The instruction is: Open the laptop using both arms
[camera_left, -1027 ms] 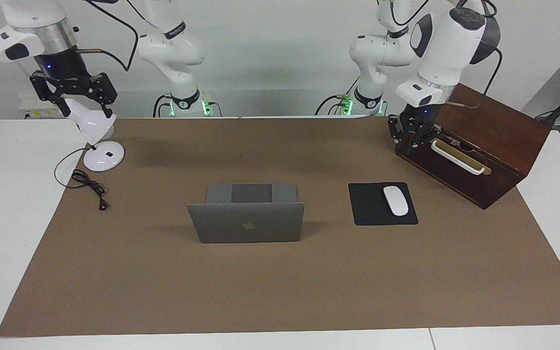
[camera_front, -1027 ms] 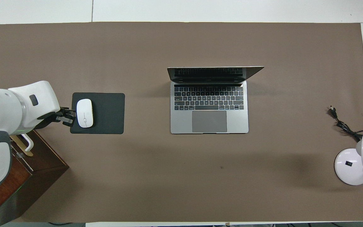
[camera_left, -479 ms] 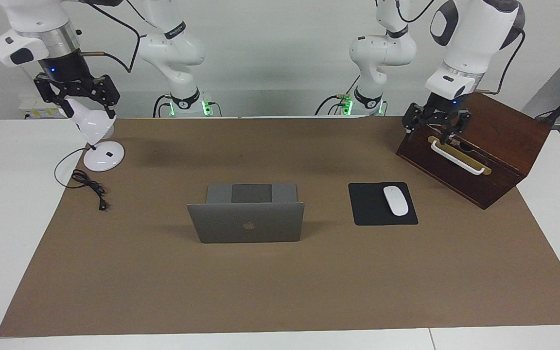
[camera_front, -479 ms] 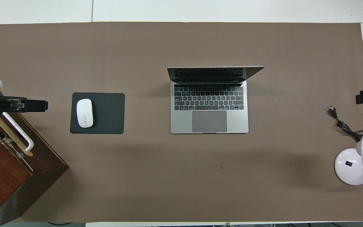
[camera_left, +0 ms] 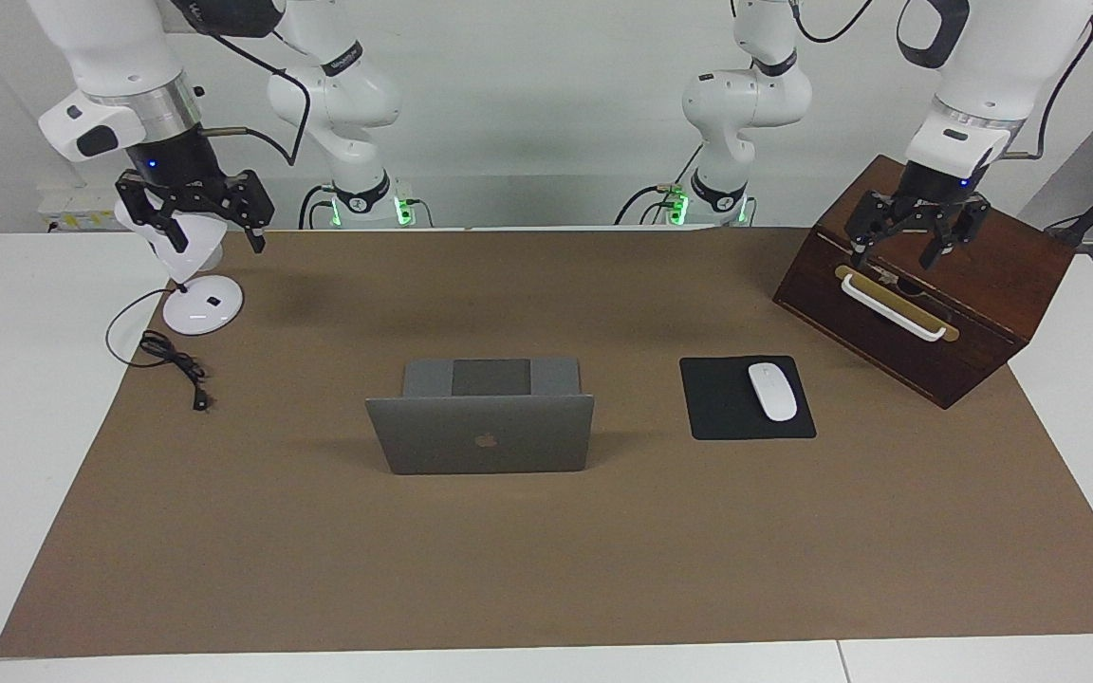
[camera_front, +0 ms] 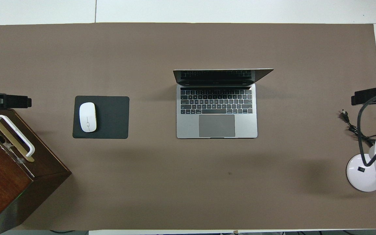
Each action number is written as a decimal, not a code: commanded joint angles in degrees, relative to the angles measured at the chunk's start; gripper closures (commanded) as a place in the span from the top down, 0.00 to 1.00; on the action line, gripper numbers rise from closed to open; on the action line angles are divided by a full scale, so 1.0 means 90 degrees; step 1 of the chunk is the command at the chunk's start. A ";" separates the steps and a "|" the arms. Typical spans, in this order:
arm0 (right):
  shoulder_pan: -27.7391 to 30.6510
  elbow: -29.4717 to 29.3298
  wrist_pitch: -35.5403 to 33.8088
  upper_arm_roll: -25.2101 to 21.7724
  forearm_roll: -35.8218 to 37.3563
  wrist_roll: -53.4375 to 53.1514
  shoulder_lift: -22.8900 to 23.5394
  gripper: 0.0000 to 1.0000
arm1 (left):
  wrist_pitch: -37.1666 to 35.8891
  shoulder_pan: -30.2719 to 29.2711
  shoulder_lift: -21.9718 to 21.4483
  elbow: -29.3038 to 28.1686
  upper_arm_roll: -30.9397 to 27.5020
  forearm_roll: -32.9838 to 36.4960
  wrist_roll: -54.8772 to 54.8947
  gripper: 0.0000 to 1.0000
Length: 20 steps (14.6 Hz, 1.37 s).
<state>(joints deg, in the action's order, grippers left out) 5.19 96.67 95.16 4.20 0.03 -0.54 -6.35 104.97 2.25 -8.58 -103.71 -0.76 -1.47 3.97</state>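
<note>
My left gripper (camera_left: 909,239): it is hanging in the air over the wooden box (camera_left: 983,285) at my left arm's end of the table, fingers pointing down and standing spread apart, gripping nothing.
My right gripper (camera_left: 208,226): it is hanging over the desk lamp (camera_left: 188,249) at my right arm's end of the table, its fingers standing apart with nothing between them.
Under my left gripper: the dark wooden box is sitting slantwise on the brown mat (camera_front: 188,182), a white handle (camera_left: 890,305) on a brass strip running along its sloped face, just below my fingertips and apart from them.
Under my right gripper: the white lamp is standing on its round base (camera_front: 364,172), and its black cord (camera_left: 174,360) is trailing onto the mat with the plug lying loose.
Near my left gripper: a black mouse pad (camera_front: 109,117) is lying flat, between the box and the laptop, carrying a white mouse (camera_front: 87,117) on the part toward the box.
Between my two grippers: the laptop (camera_left: 480,434) is sitting in the middle of the mat, well apart from both grippers. Its lid is standing open, roughly upright, the apple logo facing away from me, the keyboard (camera_front: 216,101) and trackpad facing me.
Contact: neither of my grippers is touching the laptop.
</note>
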 commanded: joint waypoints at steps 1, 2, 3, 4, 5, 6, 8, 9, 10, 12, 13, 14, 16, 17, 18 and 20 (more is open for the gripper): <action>0.0009 0.0177 0.0149 0.0012 -0.0159 -0.0038 -0.0105 1.00 | -0.0324 -0.0084 0.0230 0.0369 0.0065 -0.0042 -0.0070 1.00; 0.0019 0.0167 0.0140 0.0002 -0.0149 0.0021 -0.0105 1.00 | -0.0567 -0.0084 0.0376 0.0699 0.0055 -0.0022 -0.0070 1.00; 0.0048 0.0186 0.0130 0.0002 -0.0159 0.0021 -0.0114 1.00 | -0.0859 -0.0094 0.0561 0.1080 0.0055 -0.0022 -0.0070 1.00; 0.0077 0.0187 0.0130 0.0002 -0.0159 0.0031 -0.0114 1.00 | -0.1085 -0.0152 0.0708 0.1345 0.0055 -0.0003 -0.0070 1.00; 0.0087 0.0187 0.0130 0.0002 -0.0159 0.0021 -0.0114 1.00 | -0.1183 -0.0181 0.0719 0.1434 0.0055 -0.0012 -0.0070 1.00; 0.0087 0.0187 0.0101 0.0002 -0.0159 0.0021 -0.0114 1.00 | -0.1252 -0.0182 0.0758 0.1435 0.0065 -0.0003 -0.0070 1.00; 0.0087 0.0187 0.0071 0.0002 -0.0159 0.0002 -0.0114 1.00 | -0.1360 -0.0191 0.0807 0.1435 0.0065 0.0017 -0.0070 1.00; 0.0087 0.0187 0.0071 0.0002 -0.0159 0.0002 -0.0114 1.00 | -0.1389 -0.0191 0.0807 0.1416 0.0065 0.0046 -0.0070 1.00; 0.0087 0.0187 0.0071 0.0002 -0.0159 0.0002 -0.0114 1.00 | -0.1409 -0.0191 0.0788 0.1367 0.0065 0.0046 -0.0070 1.00; 0.0087 0.0187 0.0081 0.0002 -0.0159 -0.0008 -0.0114 1.00 | -0.1438 -0.0240 0.0787 0.1367 0.0065 0.0036 -0.0070 1.00; 0.0087 0.0187 0.0091 0.0002 -0.0159 -0.0008 -0.0114 1.00 | -0.1438 -0.0250 0.0787 0.1357 0.0075 0.0027 -0.0070 1.00; 0.0097 0.0187 0.0100 0.0002 -0.0159 -0.0008 -0.0114 1.00 | -0.1438 -0.0250 0.0787 0.1357 0.0075 0.0027 -0.0070 1.00; 0.0097 0.0187 0.0100 0.0002 -0.0159 -0.0008 -0.0114 1.00 | -0.1390 -0.0260 0.0787 0.1357 0.0075 -0.0003 -0.0080 1.00; 0.0097 0.0196 0.0100 -0.0007 -0.0159 -0.0008 -0.0114 1.00 | -0.1370 -0.0260 0.0787 0.1347 0.0065 -0.0012 -0.0080 1.00; 0.0097 0.0187 0.0100 -0.0008 -0.0159 -0.0008 -0.0114 1.00 | -0.1341 -0.0260 0.0778 0.1328 0.0065 -0.0003 -0.0080 1.00; 0.0087 0.0187 0.0100 0.0002 -0.0159 -0.0008 -0.0114 1.00 | -0.1341 -0.0270 0.0778 0.1318 0.0065 -0.0003 -0.0090 1.00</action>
<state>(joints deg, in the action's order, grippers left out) 5.42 97.10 95.21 3.97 -0.13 -0.54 -6.35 93.65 0.77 -2.08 -92.91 -0.77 -1.46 3.81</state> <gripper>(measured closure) 0.000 0.000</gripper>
